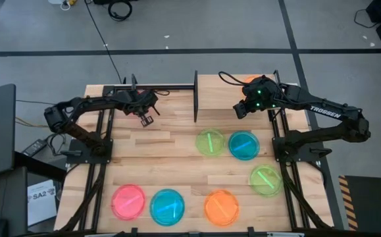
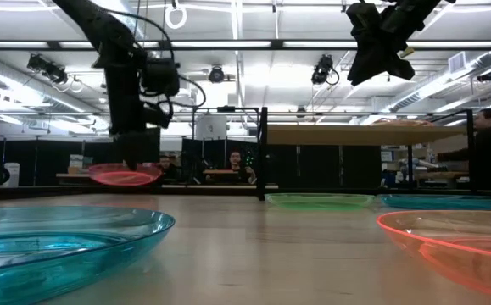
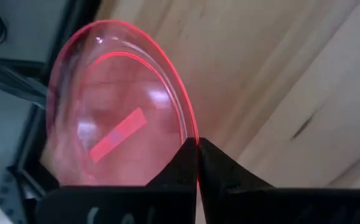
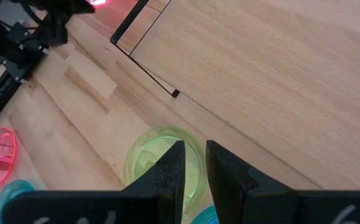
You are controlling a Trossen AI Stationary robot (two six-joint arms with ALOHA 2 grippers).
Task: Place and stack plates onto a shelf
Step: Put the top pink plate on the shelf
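My left gripper [image 3: 198, 155] is shut on a pink plate [image 3: 117, 118] near the table's far left, by the bare black frame [image 1: 157, 85]. In the low view this plate [image 2: 125, 175] hangs above the tabletop. My right gripper [image 4: 195, 165] hovers high over the light-wood shelf [image 4: 279, 74], holding nothing, its fingers a little apart. An orange plate [image 1: 254, 79] lies on the shelf's far side. On the table rest two green plates [image 1: 210, 142] [image 1: 266, 179], two blue plates [image 1: 244, 145] [image 1: 168, 206], a pink plate [image 1: 128, 201] and an orange plate [image 1: 222, 207]. My left gripper pinches the pink plate's rim [image 3: 195, 140] between its two fingers, one finger on each face of the edge. The fingers come from above, pointing down. The plate is lifted clear of the table and sits roughly level below the fingers.
The black frame's upright post [image 1: 195, 95] stands between the two grippers at the shelf's left end. Bare wood lies in the table's middle [image 1: 157, 158]. Arm bases stand at both sides [image 1: 91, 148] [image 1: 295, 148]. People show in the room beyond [image 2: 487, 144].
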